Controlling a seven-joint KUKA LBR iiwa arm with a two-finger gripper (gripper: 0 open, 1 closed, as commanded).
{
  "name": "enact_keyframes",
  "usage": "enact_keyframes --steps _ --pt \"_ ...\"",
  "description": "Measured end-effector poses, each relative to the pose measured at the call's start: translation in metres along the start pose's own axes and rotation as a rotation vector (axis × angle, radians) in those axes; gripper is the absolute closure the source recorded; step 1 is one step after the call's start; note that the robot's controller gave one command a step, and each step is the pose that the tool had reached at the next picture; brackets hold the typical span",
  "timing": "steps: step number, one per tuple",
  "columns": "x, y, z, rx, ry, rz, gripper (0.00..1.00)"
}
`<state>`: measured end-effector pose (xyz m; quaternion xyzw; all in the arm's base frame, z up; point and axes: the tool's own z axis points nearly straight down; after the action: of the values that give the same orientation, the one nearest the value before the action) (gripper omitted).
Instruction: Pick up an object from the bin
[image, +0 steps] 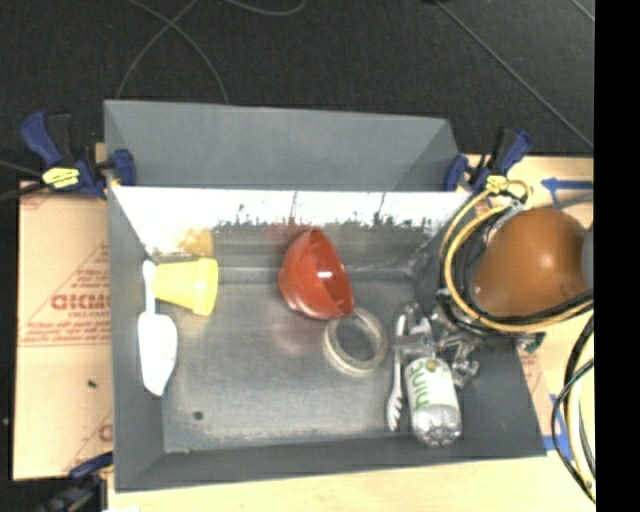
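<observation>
One white-and-green bottle (427, 398) lies in the bin (250, 400), lower-right corner; my claw (432, 342) sits at its upper end, open or closed I cannot tell.

In the grey bin (270, 150) I count six things: one yellow cup (188, 284), one white scoop (157, 345), one red bowl (315, 275), one ring of tape (355, 341), one silver-white wrench-like tool and one white bottle (430, 398) with green letters.

A white, green-lettered can (425, 398) lies on its side, front right.
</observation>
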<state>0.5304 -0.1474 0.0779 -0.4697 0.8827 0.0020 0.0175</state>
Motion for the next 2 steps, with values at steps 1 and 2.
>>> enact_keyframes --steps 1,2 --pt "-0.0001 0.0001 -0.0001 0.0 0.0 0.0 1.0" --pt "-0.0021 0.0011 -0.0045 0.001 -0.004 -0.003 1.0"
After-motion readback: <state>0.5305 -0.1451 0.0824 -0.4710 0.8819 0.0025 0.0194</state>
